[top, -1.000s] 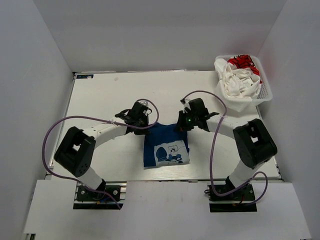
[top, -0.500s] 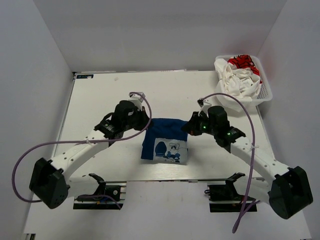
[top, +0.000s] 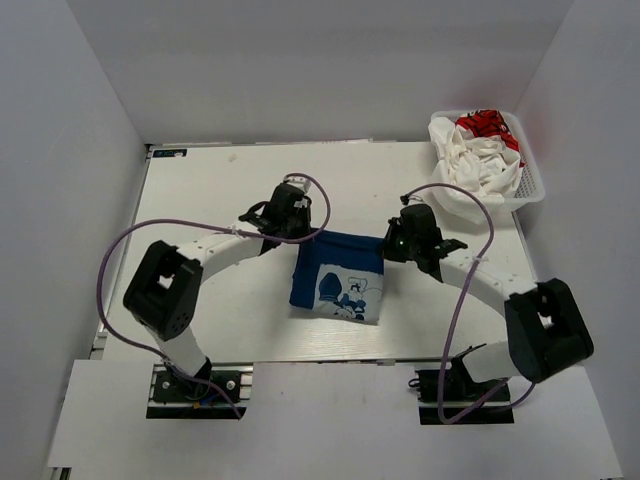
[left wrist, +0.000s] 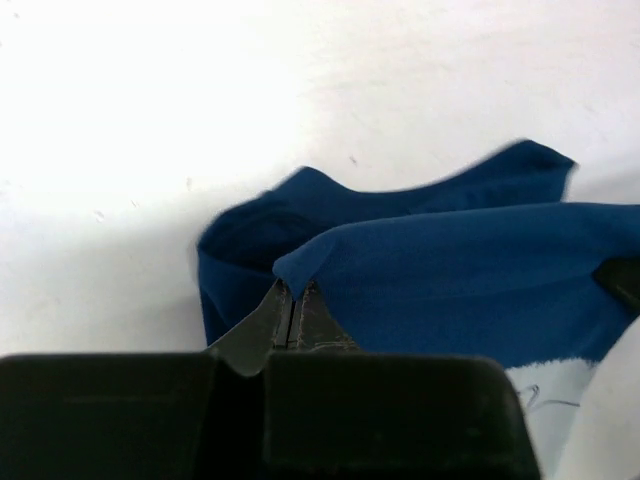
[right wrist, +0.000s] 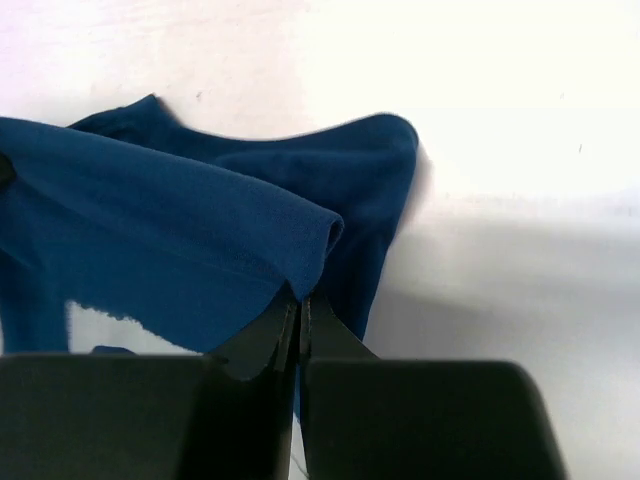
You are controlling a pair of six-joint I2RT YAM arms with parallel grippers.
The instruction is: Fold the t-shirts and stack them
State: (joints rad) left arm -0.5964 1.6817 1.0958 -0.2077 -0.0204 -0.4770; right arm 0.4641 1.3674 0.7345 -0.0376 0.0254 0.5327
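Blue shirt: the royal blue cloth t-shirt (top: 338, 262), with a white printed panel on its near half, lies folded into a small rectangle on the white table (top: 200, 190). It sits toward the near edge, between the 2 arms.
Far edge of the shirt: in both wrist views the top layer is lifted at the corners, above a lower layer of the same cloth.
Left gripper: the black 2-finger left gripper (left wrist: 295, 293) has its tips pressed together on the far left corner of the blue shirt, pinching a fold.
Right gripper: the black 2-finger right gripper (right wrist: 300, 297) is likewise closed on the far right corner, with cloth caught at its tips.
White shirt: the white cloth t-shirt with a red print (top: 478, 155) is crumpled in the white plastic mesh basket (top: 532, 190) at the table's far right corner. It spills over the rim, well apart from the blue shirt.
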